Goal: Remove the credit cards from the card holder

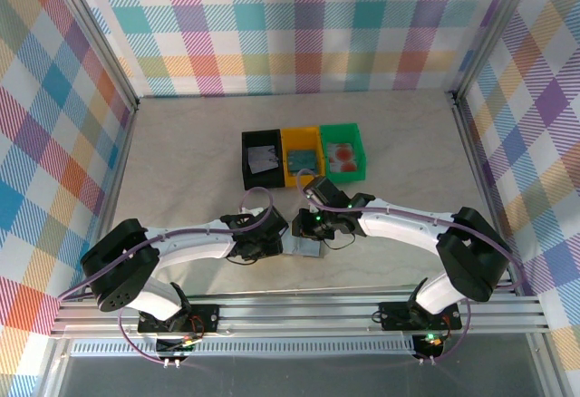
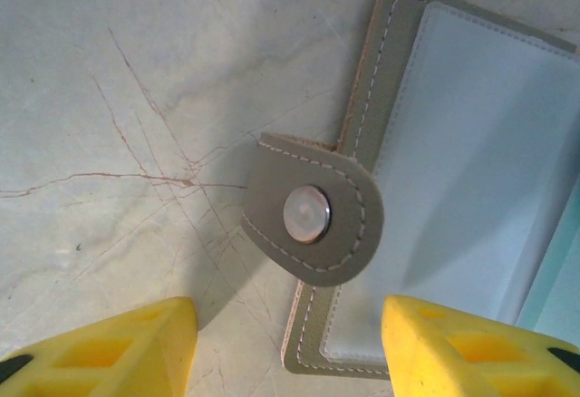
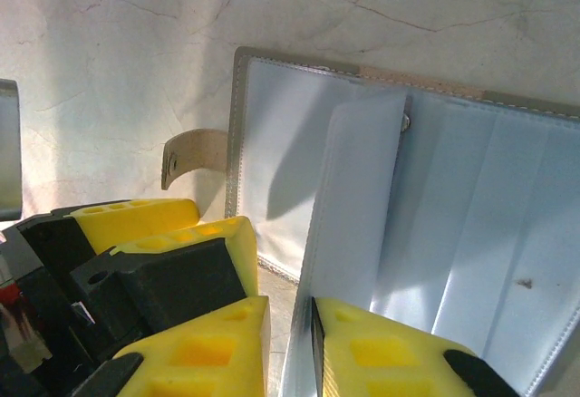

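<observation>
- Plaid multicoloured walls [image 1: 299, 25] stand round a pale marbled tabletop [image 1: 181, 161], smooth and matte, with hairline brown veins.
- We note the small flat grey folding card holder [image 1: 306, 248] lying open at the near side, between the two arms. It has a stitched leather-like cover and glossy pale blue-grey pocket panels inside.
- We find the left pincer [image 2: 290, 350] released, its yellow fingers spread wide below the rounded grey snap tab [image 2: 313, 211] with its shiny metal stud [image 2: 306, 213]. We cannot tell whether it touches the cover.
- We find the right pincer [image 3: 290, 343] slightly open around a thin pale pocket leaf [image 3: 358, 188] of the card holder. The leaf stands raised off the panel beneath.
- Side by side, toward the back, sit a black tray [image 1: 246, 157], a yellow tray [image 1: 302, 130] and a green tray [image 1: 362, 152]. They seem to carry the small thin plastic credit cards [image 1: 300, 158] one apiece: whitish, teal, reddish.
- We judge the step in hand to be lifting the leaf to check for a leftover card. The pockets in view look empty, though deeper slots are hidden.
- To do it well, we would press the left pincer onto the stitched cover beside the tab, so the light wallet cannot ride up.
- We would then raise the leaf slowly about its hinge. The film looks slick and floppy: a hard pinch may crease it, and a slack one may let it slip.
</observation>
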### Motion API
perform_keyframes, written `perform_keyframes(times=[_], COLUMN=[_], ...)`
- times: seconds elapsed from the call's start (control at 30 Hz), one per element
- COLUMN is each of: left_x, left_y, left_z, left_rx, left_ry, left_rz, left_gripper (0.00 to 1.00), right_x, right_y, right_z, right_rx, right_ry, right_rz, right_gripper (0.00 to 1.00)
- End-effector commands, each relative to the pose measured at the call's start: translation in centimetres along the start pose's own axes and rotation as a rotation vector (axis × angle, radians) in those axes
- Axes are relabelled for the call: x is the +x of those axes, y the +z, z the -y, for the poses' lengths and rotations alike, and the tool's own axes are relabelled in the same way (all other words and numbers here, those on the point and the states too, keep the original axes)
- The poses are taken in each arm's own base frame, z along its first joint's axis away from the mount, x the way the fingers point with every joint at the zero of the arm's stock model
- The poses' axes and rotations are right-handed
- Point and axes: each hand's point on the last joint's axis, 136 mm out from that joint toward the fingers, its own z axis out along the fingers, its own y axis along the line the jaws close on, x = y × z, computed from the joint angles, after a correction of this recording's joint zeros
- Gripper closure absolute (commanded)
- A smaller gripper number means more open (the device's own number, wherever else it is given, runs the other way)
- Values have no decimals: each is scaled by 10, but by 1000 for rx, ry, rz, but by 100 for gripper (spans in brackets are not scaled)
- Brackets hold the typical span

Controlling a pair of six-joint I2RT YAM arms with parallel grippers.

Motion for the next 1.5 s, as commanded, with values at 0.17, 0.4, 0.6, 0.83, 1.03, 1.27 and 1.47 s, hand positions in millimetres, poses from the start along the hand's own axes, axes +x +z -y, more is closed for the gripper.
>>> perform_keyframes(times=[0.17, 0.4, 0.6, 0.83, 1.03, 1.27, 1.47], left_x=[16, 16, 16, 15, 14, 15, 17], left_y=[0, -1, -1, -4, -5, -4, 1], left_z=[-5, -6, -6, -7, -8, -8, -11], left_rx=[-3, -1, -2, -4, -6, -3, -13], left_ry=[2, -1, -2, -2, -2, 0, -1], left_rz=[-64, -61, -58, -52, -50, -52, -57], left_gripper=[44, 44, 43, 43, 43, 43, 43], right_x=[-5, -4, -3, 0, 2, 6, 14], right_y=[-10, -8, -6, 0, 2, -8, -3], right_z=[-10, -11, -11, -7, 0, 39, 55], right_rx=[-30, -36, -38, -29, 4, 137, 168], right_ry=[-5, -3, -4, 2, 7, 25, 54], right_rz=[37, 33, 27, 14, 3, 3, -39], right_gripper=[83, 92, 97, 100, 100, 75, 58])
